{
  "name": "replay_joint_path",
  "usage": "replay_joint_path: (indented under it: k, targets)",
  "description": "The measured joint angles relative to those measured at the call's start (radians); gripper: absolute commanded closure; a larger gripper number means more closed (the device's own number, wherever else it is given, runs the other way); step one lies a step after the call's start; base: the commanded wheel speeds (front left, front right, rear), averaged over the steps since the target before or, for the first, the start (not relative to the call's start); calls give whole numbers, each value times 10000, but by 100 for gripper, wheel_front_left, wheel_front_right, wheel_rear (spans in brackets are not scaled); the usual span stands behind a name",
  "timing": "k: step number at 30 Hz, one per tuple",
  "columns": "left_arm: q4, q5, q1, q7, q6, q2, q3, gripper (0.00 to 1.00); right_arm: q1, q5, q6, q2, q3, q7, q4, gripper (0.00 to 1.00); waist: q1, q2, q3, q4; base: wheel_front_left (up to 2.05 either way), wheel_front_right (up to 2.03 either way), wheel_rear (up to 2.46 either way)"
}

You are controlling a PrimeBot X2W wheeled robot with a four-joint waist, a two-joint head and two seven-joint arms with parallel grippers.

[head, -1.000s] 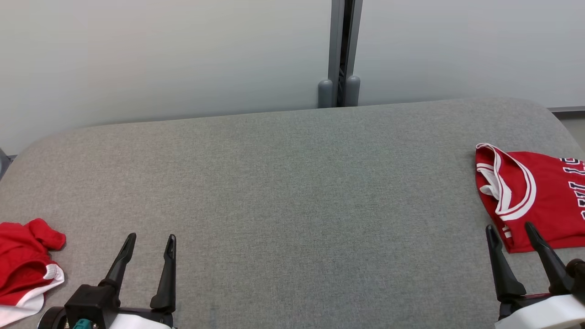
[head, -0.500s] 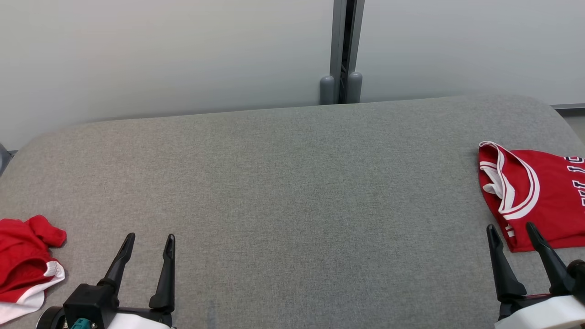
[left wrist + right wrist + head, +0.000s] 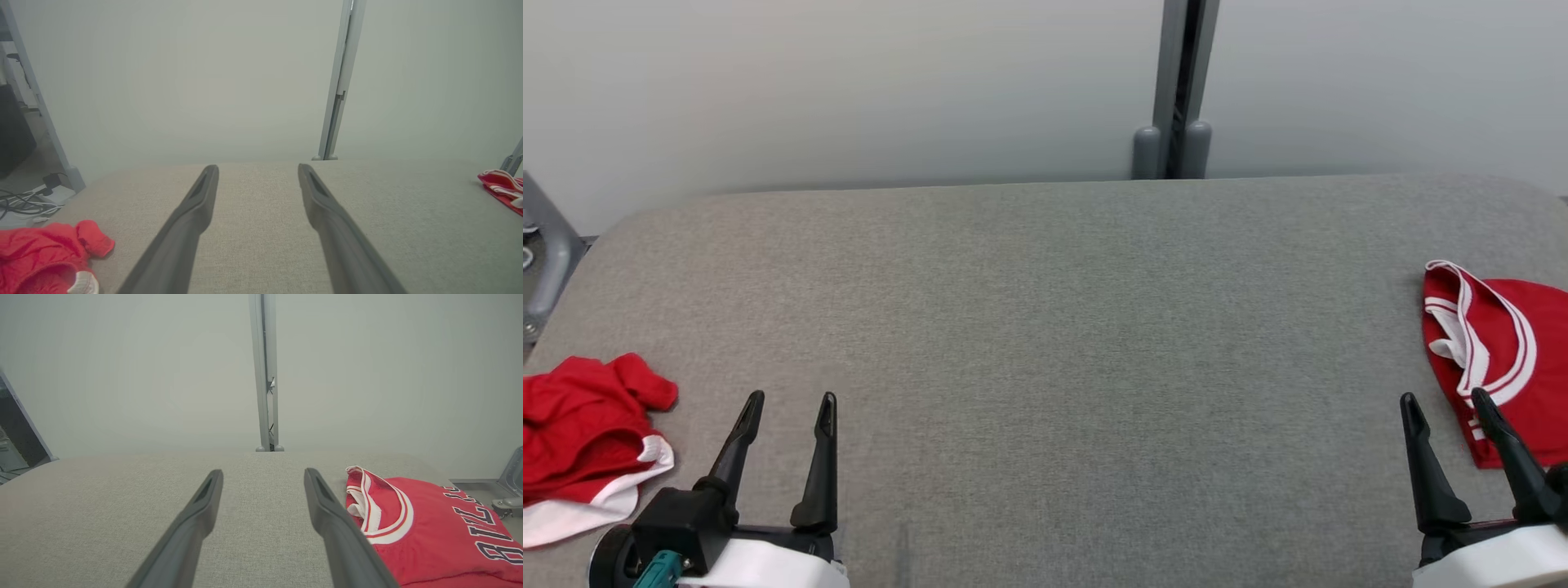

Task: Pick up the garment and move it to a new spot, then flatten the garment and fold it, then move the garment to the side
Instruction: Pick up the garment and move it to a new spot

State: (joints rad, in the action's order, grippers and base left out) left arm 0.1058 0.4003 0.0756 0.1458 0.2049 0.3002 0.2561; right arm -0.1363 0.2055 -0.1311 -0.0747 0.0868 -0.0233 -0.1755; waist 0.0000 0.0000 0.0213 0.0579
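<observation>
A crumpled red garment (image 3: 580, 425) with a white hem lies at the left edge of the grey padded table (image 3: 1054, 327); it also appears in the left wrist view (image 3: 41, 257). My left gripper (image 3: 791, 400) hovers just right of it, open and empty (image 3: 257, 167). At the table's right edge lies a folded red jersey (image 3: 1503, 359) with white trim and dark lettering (image 3: 429, 531). My right gripper (image 3: 1443, 398) stands open and empty right beside the jersey's near left corner (image 3: 263, 471); whether its right finger touches the cloth I cannot tell.
A grey post (image 3: 1176, 90) rises behind the table's far edge against a pale wall. A metal frame part (image 3: 543, 261) stands off the table's left end, with cables (image 3: 20, 200) on the floor there. Bare grey surface lies between the two garments.
The whole picture has shifted right and a little up, so the camera has turned left. Both grippers stay open in the same poses; neither garment has changed shape.
</observation>
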Motion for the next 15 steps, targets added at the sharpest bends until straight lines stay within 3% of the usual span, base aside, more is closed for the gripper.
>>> replay_joint_path:
  k: [15]
  targets:
    - [-270, 142, -338, 405, -23, -138, -6, 0, 83, 27, 0, 4, -612, -201, -336, 0, 0, 0, -55, 2442, 0, 0, 0]
